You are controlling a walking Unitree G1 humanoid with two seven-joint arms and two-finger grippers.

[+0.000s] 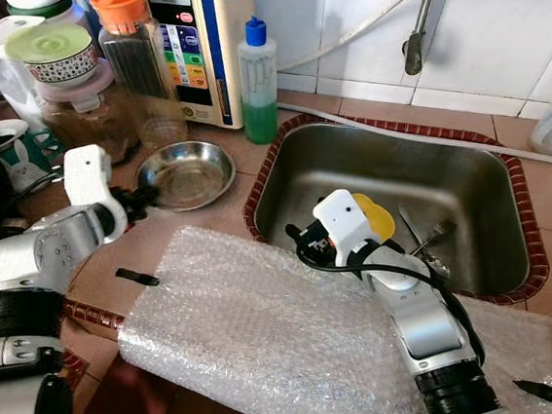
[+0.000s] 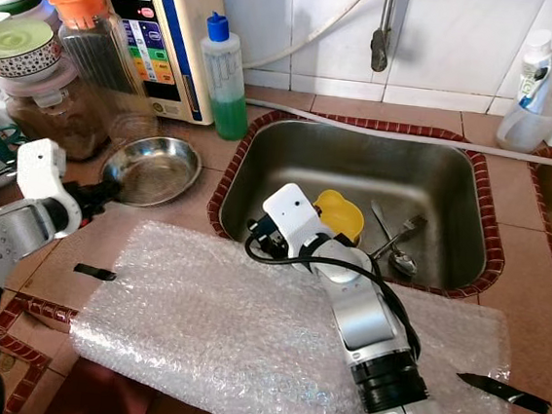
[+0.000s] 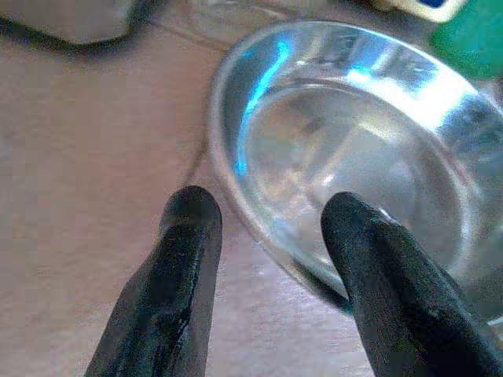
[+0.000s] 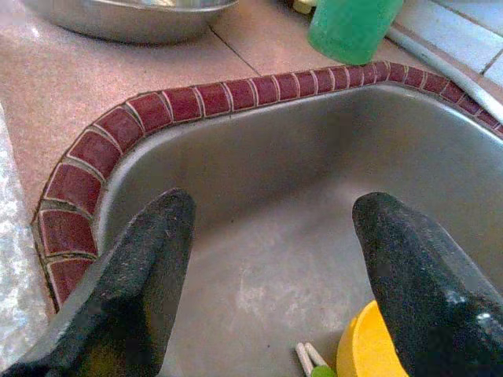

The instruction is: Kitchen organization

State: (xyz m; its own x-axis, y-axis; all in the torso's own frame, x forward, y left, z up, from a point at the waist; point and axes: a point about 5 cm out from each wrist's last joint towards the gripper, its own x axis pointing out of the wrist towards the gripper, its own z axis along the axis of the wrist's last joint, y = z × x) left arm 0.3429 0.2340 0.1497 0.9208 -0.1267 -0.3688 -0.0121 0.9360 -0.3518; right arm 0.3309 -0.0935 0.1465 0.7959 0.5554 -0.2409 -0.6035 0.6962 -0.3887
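Left tool (image 3: 267, 228): fingers spread, straddling the near rim of the steel bowl (image 1: 186, 174); one finger outside on the counter (image 1: 206, 225), the other over the inside wall; nothing clamped yet.
Right tool (image 4: 267, 236): fingers wide apart, empty, hanging over the near left corner of the sink (image 1: 491, 203).
Bowl: upright on the counter, left of the sink, just in front of the jars (image 1: 68, 79) and the water unit (image 1: 190, 37).
Yellow cup (image 1: 378, 217): in the sink basin, just beside the right tool.
Cutlery (image 1: 425, 236): spoon and fork lying in the basin, right of the cup.
Bubble wrap (image 1: 274, 329): spread over the near counter, under the right forearm.
Soap bottle (image 1: 259, 78): green, upright at the sink's back left corner.
Progress: early, by the look; nothing lifted, bowl, cup and cutlery all at rest.
Left to do: probably closing on the bowl rim, then clearing the sink items; destinations cannot tell.
Edges: raised red tile rim (image 4: 118, 129) rings the sink, right beside the right tool; a low sideways sweep would likely catch it.
Open room, left: tight behind the bowl with jars and unit; free strip of counter between bowl and wrap.
Open room, right: basin mostly open toward the back wall; tap (image 1: 416, 40) overhead at the rear.
Risk: thin bowl rim may slip or tip under a pinch.
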